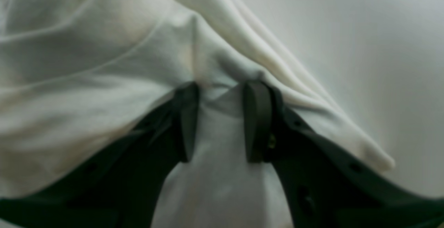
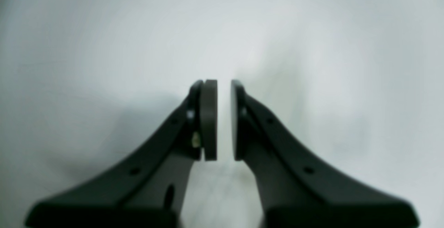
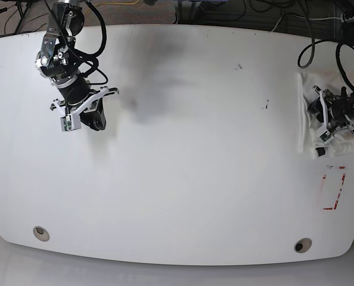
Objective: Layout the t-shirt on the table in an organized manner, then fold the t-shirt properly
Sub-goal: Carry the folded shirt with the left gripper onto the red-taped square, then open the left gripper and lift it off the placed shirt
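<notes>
T-shirt fabric lies bunched at the right edge of the base view, on the white tabletop. We see the left tool there with its pads spread apart, white cloth draped over and between them; we cannot tell whether it is pinched. At upper left, the right tool hangs over bare tabletop, its pads slightly parted, holding nothing.
</notes>
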`<state>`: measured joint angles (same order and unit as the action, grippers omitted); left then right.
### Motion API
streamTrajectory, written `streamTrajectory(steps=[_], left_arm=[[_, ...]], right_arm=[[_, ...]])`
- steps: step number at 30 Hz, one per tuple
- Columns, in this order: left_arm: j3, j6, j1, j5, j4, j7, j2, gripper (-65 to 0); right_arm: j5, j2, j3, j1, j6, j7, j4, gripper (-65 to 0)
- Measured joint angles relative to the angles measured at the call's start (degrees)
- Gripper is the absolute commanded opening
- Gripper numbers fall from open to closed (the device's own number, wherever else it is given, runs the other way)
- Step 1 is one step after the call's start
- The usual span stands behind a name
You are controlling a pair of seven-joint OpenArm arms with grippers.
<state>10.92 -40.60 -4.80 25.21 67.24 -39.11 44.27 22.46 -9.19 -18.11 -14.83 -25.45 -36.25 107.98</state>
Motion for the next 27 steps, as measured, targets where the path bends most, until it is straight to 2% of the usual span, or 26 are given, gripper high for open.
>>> streamTrajectory(steps=[16,23,27], left_arm=[[0.1,0.1,0.6,-2.3,-5.8,0.2,6.4,-44.7],[0.4,0.2,0.9,-3.5,-5.9,-0.2,8.2,-44.7],[-2.3,0.2,1.5,-4.3,-4.8,-1.7,8.3,-44.7]], right_arm=[[0.0,0.0,0.0,-1.6,0.0,0.0,1.5,-58.3],[0.0,0.0,0.2,-2.9,0.0,-0.1,1.5,-58.3],[-0.2,0.0,0.2,-3.1,-0.3,0.0,1.5,-58.3]])
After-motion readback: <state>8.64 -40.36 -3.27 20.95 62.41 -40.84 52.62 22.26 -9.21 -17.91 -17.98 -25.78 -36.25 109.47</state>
